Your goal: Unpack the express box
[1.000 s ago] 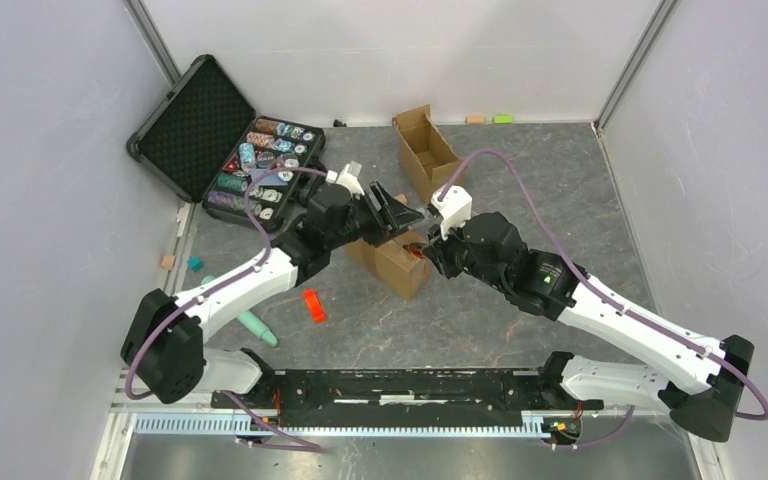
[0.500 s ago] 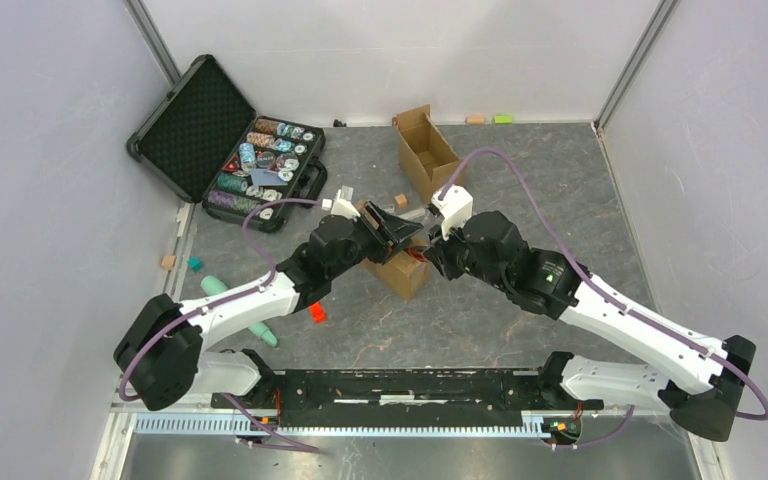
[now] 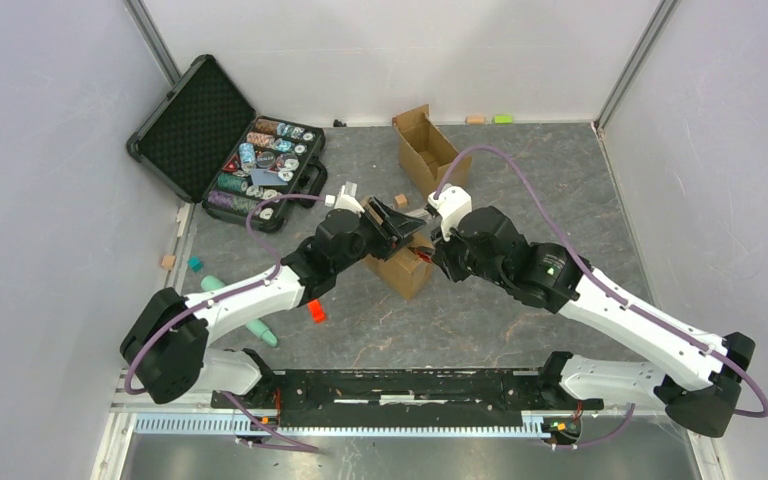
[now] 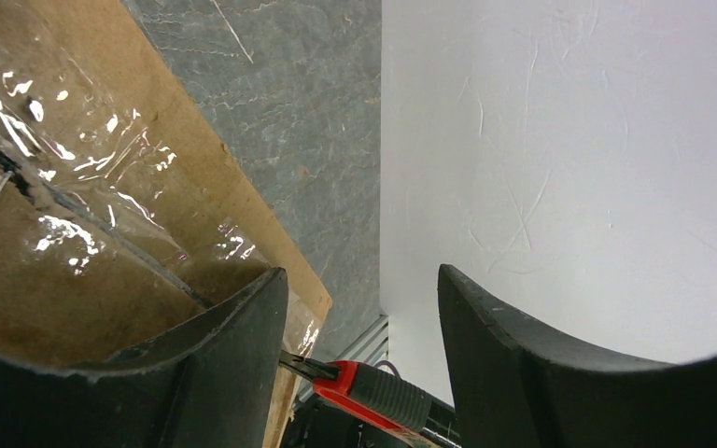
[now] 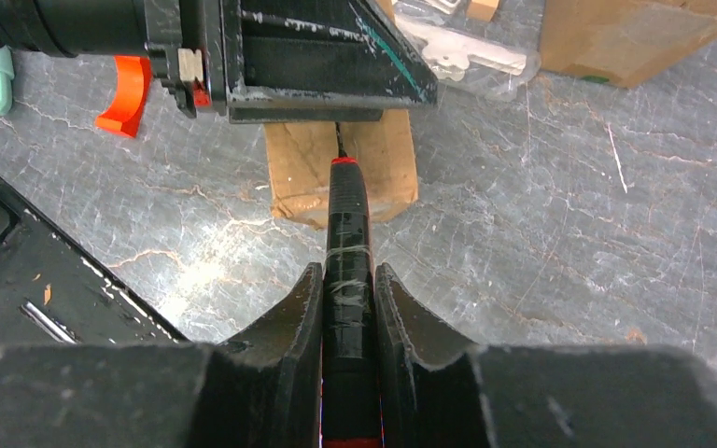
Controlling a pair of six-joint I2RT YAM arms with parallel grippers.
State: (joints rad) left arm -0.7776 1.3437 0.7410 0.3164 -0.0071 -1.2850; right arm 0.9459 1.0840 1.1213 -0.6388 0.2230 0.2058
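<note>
The express box (image 3: 403, 268) lies at centre frame in the top view, taped face up. You are at the cutting step. The left gripper (image 3: 392, 222) is spread over it, and the right gripper (image 5: 348, 280) clamps a red-and-black cutter (image 5: 347, 210) — next, draw its tip along the seam.

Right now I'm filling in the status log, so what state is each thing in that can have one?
express box: shut, clear tape over the seam.
left claw: open, one finger over the box's edge.
right claw: shut on the red-and-black tool.
red-and-black tool: held, tip at the express box.
chip case: open, lid laid back.
narrow cardboard box: open, flaps up.
</note>
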